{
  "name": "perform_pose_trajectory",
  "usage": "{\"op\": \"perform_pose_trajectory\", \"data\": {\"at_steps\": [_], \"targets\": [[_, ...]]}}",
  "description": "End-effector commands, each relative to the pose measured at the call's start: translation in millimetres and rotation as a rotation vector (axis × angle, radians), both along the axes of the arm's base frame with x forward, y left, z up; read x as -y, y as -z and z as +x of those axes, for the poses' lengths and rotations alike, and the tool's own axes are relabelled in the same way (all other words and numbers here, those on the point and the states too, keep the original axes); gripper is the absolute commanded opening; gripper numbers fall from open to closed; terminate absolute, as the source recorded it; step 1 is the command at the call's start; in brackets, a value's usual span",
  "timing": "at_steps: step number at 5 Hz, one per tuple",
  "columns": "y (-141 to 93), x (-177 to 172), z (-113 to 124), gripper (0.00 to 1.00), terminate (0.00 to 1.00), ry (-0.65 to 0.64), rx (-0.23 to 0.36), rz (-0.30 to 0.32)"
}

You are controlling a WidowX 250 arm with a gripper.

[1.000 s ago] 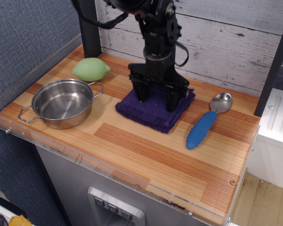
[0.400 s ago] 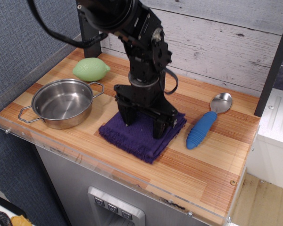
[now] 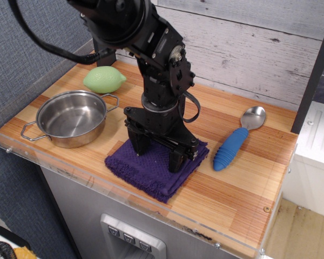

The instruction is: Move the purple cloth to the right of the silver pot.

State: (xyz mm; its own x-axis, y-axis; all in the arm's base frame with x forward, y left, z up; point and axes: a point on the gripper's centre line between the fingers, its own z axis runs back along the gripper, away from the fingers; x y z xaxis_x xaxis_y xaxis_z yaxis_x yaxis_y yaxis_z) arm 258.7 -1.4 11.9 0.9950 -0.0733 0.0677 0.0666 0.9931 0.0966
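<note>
The purple cloth (image 3: 149, 174) lies flat on the wooden counter near its front edge, just right of the silver pot (image 3: 71, 117), with a narrow gap between them. The pot is empty and sits at the front left. My gripper (image 3: 156, 155) points straight down onto the middle of the cloth. Its two black fingers (image 3: 137, 147) are spread wide, with the tips pressed into the fabric. The arm hides the back part of the cloth.
A green lemon-shaped object (image 3: 103, 79) lies behind the pot. A steel spoon with a blue ribbed handle (image 3: 233, 144) lies to the right of the cloth. A clear acrylic lip (image 3: 151, 208) runs along the counter's front edge. A plank wall stands behind.
The gripper has moved toward the front left with the cloth under its fingertips. The cloth slid from the counter's middle to the front, closer to the pot.
</note>
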Motion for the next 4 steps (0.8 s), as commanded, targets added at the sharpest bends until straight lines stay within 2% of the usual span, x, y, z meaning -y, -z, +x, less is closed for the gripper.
{"op": "perform_pose_trajectory", "data": {"at_steps": [1, 2, 3, 4], "targets": [[-7.1, -16.8, -11.7, 1.0, 0.0, -0.049, -0.027, 0.001], [-24.5, -23.5, 9.5, 1.0, 0.0, -0.088, 0.032, -0.05], [-60.1, -26.1, 34.3, 1.0, 0.0, -0.11, 0.127, -0.103], [-92.6, -18.3, 42.9, 1.0, 0.0, -0.079, 0.18, -0.096]]}}
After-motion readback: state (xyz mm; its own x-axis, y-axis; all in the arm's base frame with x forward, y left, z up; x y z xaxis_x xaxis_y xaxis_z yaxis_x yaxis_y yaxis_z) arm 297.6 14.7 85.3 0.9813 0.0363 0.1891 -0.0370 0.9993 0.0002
